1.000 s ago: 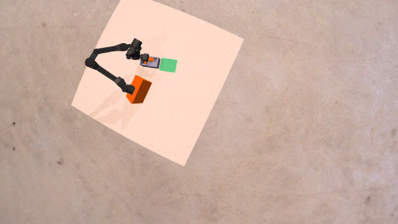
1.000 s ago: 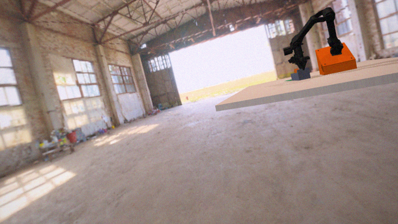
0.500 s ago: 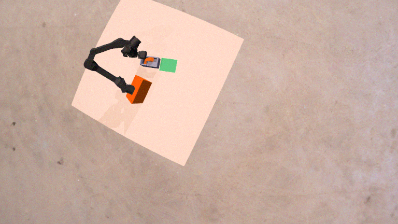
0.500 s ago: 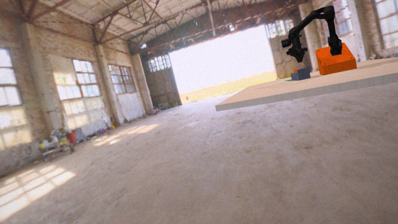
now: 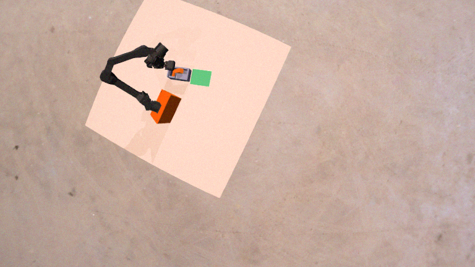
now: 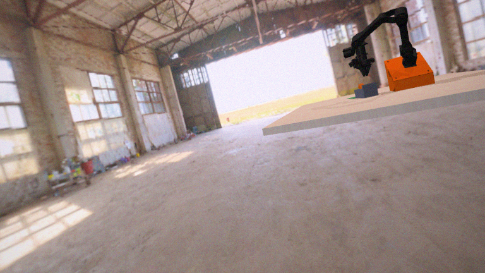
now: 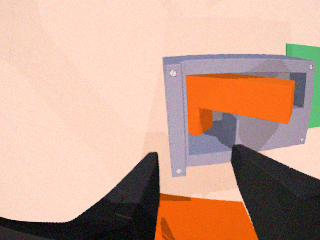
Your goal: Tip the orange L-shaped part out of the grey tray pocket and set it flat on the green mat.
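The orange L-shaped part point(image 5: 179, 71) point(image 6: 360, 85) point(image 7: 240, 95) is in the grey tray point(image 5: 189, 75) point(image 6: 370, 90) point(image 7: 175, 120). It is tipped: its L-shaped end, at the left in the wrist view, sits low in the pocket, and its other end, toward the mat, stands raised with its end face showing. My gripper point(image 5: 171, 65) point(image 6: 365, 75) point(image 7: 195, 156) is part open and empty, above the tray and clear of the part. The green mat point(image 5: 201, 77) point(image 7: 300, 52) lies beside the tray, near the raised end, with nothing on it.
The orange base box point(image 5: 162, 101) point(image 6: 411, 73) point(image 7: 205, 215) carries the arm and stands near the tray. The tray's raised rim bar runs beside the L-shaped end. The pale table top point(image 5: 238, 75) point(image 6: 321, 110) bears everything.
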`<state>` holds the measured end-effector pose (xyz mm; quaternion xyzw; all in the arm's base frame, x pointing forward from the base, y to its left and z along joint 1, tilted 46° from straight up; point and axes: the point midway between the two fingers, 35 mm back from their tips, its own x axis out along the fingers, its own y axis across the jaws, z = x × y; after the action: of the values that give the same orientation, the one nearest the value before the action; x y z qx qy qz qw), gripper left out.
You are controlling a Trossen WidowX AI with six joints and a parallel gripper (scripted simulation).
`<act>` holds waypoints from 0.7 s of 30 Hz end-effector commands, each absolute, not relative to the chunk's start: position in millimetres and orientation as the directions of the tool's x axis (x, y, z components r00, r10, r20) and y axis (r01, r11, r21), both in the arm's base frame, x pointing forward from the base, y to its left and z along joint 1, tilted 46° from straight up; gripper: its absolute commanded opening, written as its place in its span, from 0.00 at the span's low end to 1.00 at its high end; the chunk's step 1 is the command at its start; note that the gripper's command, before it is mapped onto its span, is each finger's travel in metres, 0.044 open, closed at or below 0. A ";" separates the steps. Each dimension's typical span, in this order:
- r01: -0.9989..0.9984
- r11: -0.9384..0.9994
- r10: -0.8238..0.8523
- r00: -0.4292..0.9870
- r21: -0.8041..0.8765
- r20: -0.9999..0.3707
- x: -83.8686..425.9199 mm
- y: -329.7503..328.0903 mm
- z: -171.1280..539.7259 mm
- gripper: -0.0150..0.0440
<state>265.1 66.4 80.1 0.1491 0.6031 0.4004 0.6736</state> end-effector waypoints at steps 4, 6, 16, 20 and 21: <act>-0.340 0.641 0.719 -0.047 0.688 -0.693 265.9 65.8 79.5 0.60; -0.258 0.662 0.719 -0.047 0.704 -0.694 268.3 63.4 77.3 0.69; 0.661 0.548 0.716 -0.055 0.512 -0.696 292.0 34.3 48.5 0.73; 0.902 0.336 0.717 -0.058 0.271 -0.695 299.7 21.6 35.0 0.73; 0.923 0.304 0.717 -0.059 0.236 -0.695 300.6 20.0 33.2 0.73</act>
<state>289.7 38.3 53.9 0.4466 0.7204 0.0718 0.5258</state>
